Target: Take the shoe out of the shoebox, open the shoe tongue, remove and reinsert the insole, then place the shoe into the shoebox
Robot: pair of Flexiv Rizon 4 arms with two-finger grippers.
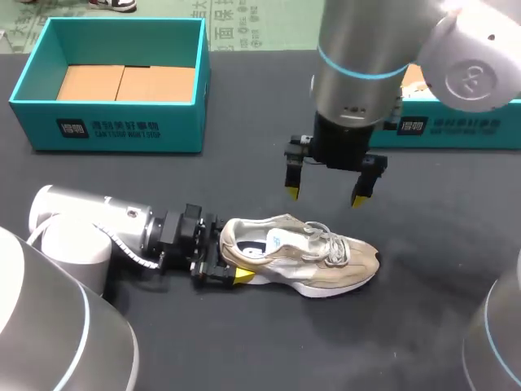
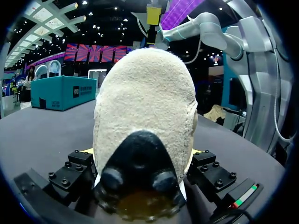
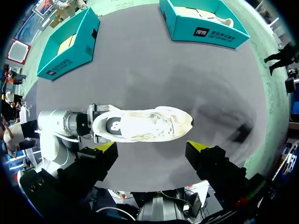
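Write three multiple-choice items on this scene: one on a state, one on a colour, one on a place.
1. The right end effector is: A shut on a lace; B open; C shut on a sock.
2. The box at the far left is: A red; B white; C teal.
3. The shoe is: A on the table; B inside the box; C stacked on another shoe.

1 B: its yellow tips stand apart above the shoe, touching nothing.
2 C: its walls are teal.
3 A: it lies on the dark table, its heel in the left end effector.
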